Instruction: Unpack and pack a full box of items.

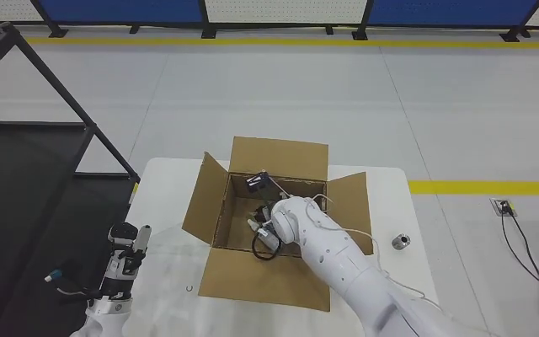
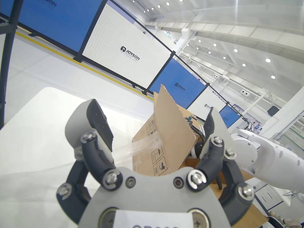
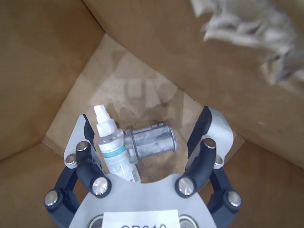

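An open cardboard box point(image 1: 278, 160) stands mid-table with its flaps spread. My right arm reaches down into it, and my right gripper point(image 3: 147, 129) hangs open above the box floor. Below it lie a small white spray bottle point(image 3: 111, 143) and a grey mesh cylinder point(image 3: 152, 141), side by side and touching. A blurred torn cardboard edge point(image 3: 247, 22) shows on the box wall. My left gripper point(image 2: 154, 129) is open and empty at the table's near left corner point(image 1: 126, 244), facing the box point(image 2: 166, 138) from the side.
A small metal cylinder point(image 1: 401, 242) stands on the white table point(image 1: 168, 253) to the right of the box. A small dark hook-like bit point(image 1: 192, 291) lies near the front flap. A black frame point(image 1: 50, 109) stands beside the table's left side.
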Available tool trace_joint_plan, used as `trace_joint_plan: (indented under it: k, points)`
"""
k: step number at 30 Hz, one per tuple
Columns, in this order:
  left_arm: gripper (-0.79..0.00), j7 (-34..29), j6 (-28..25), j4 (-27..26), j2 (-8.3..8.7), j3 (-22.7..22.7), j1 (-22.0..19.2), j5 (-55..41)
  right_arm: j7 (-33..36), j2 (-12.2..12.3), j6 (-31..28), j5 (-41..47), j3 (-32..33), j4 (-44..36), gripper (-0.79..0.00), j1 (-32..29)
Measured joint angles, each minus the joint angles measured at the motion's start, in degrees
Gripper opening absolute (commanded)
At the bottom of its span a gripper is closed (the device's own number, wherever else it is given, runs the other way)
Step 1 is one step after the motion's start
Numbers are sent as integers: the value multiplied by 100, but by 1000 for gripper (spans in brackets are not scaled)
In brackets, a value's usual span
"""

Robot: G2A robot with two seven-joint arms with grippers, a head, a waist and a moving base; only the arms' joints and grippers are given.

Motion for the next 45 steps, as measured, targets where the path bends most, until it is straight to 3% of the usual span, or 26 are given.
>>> trace_joint_plan:
  k: [6,9,14,19,22,29,35,39,45]
  points:
    - [0,0,0,0,0,0,0,0,-639,456,54,-444,512,-1343,0,-616]
    - [0,0,0,0,0,0,0,0,-720,814,163,-948,973,-2587,0,-1262]
    - [0,0,0,0,0,0,0,0,-344,1413,204,-2043,2081,-5307,0,-2880]
    - [0,0,0,0,0,0,0,0,-307,1676,213,-2699,2923,-7246,0,-4241]
    - [0,0,0,0,0,0,0,0,-685,1730,490,-2753,3349,-7846,0,-4779]
    - [0,0,0,0,0,0,0,0,-1546,1787,1284,-2111,4590,-8350,0,-5779]
    - [0,0,0,0,0,0,0,0,-2087,1834,1081,-946,5796,-7981,0,-6294]
    - [0,0,0,0,0,0,0,0,-1664,1910,744,-1208,6133,-7539,0,-6393]
    - [0,0,0,0,0,0,0,0,-781,1995,360,-1489,6192,-6532,0,-5984]
